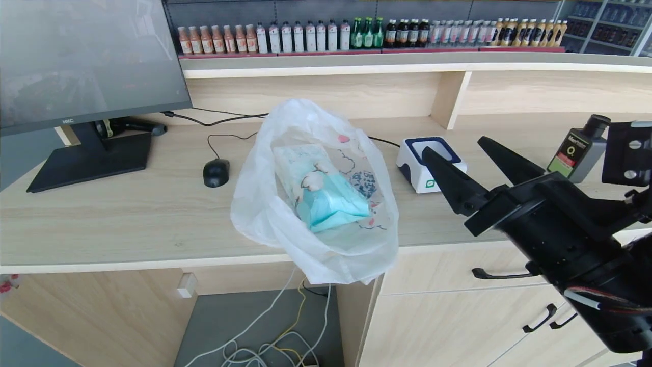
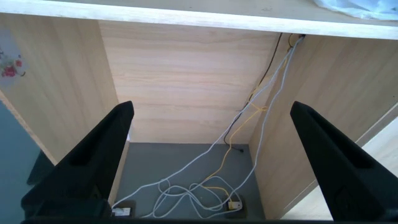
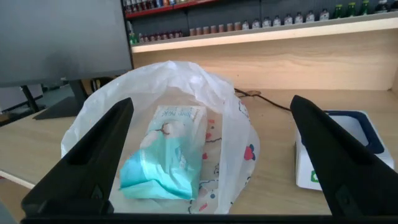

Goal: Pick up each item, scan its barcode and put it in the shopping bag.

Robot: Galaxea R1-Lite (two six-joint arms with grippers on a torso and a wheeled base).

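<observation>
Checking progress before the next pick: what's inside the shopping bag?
One blue-and-white soft pack lies inside the shopping bag. Anything beneath the pack is covered, so I cannot tell.

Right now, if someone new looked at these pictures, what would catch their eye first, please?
The white bag in the middle of the counter, mouth open, with a teal pack lying inside. Next, the right gripper hanging large at the right, fingers apart, on the near side of the scanner; a grey bottle stands farther right.
</observation>
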